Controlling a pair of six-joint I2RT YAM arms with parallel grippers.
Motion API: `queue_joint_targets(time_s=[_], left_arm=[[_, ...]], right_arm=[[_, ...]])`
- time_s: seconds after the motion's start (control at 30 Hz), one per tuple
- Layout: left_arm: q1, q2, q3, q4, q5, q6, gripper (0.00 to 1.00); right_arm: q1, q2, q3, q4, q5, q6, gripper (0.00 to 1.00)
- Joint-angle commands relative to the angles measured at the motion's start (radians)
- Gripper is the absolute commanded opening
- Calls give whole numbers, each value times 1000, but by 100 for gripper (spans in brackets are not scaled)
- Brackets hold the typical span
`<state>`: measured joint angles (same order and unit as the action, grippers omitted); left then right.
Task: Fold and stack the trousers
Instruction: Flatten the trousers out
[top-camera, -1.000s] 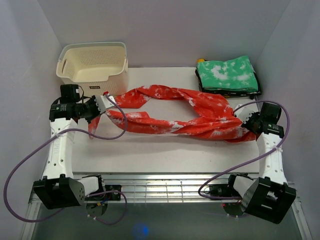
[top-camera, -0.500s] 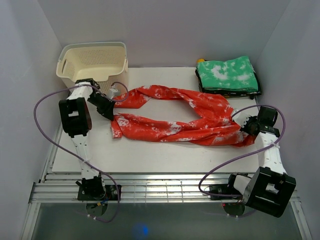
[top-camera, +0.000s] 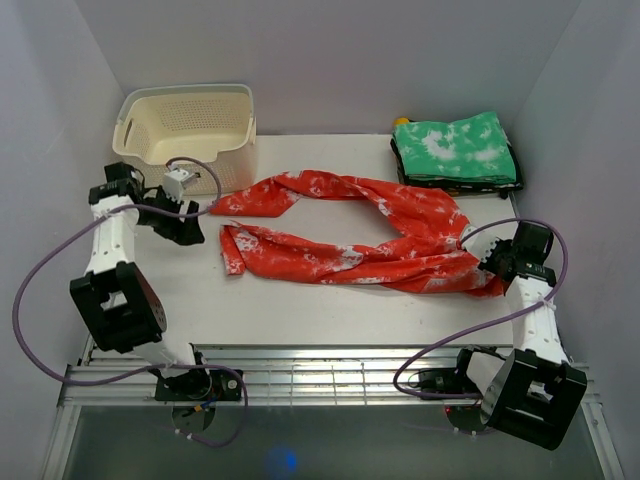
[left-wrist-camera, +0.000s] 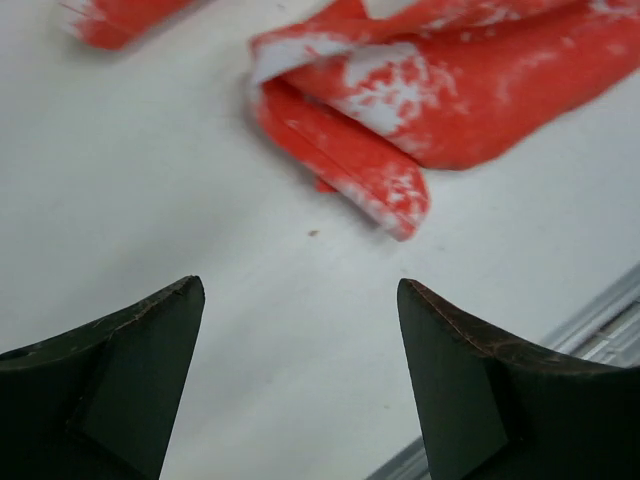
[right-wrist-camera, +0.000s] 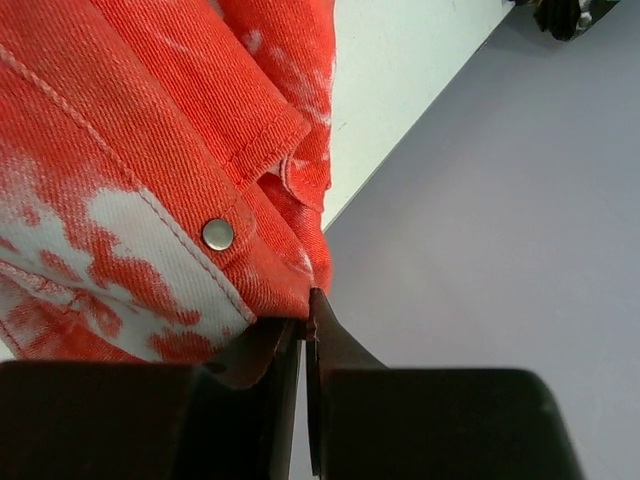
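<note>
On the left, you released the hem (left-wrist-camera: 392, 203) and backed off: left gripper (left-wrist-camera: 300, 288) wide open, empty. Your right gripper (right-wrist-camera: 305, 318) stayed clamped on the waistband (right-wrist-camera: 150, 190). The trousers (top-camera: 340, 255) lay across the table (top-camera: 300, 312), unfolded.

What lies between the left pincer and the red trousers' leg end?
Bare white table only, shown in the left wrist view, from left pincer to trousers.

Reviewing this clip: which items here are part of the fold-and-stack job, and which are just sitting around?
Job in hand:
- red trousers, not yet folded
- folded green stack, back right
- right end effector, shut on the waistband
- left end effector, open, holding nothing

Lying about:
- cream basket, back left
- yellow item behind the stack, mostly hidden
</note>
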<state>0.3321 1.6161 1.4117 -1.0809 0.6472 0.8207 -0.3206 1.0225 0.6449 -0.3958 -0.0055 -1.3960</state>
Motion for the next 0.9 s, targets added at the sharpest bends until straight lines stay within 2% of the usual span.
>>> queue_joint_targets(time_s=[0.0,0.1,0.37,0.6,0.77,0.87], left_arm=[[-13,-79,-192,41,107,-86,89],[-13,-134,-337,143,140,-221,88],[-13,-75,-477,361,146,-497,84],[-15,-6,-508,495,224,-613,72],[-34,59,-490,527,217,-649,59],[-38,82,-493,512,213,-655,56]], right_arm=[[-3,-16,-13,15,1,-63,8],[-5,-13,1,6,-1,-49,8],[-5,4,45,-29,2,-18,8],[-3,-16,6,-9,1,-44,8],[-3,1,19,-11,33,-38,8],[-5,11,30,-8,36,-37,8]])
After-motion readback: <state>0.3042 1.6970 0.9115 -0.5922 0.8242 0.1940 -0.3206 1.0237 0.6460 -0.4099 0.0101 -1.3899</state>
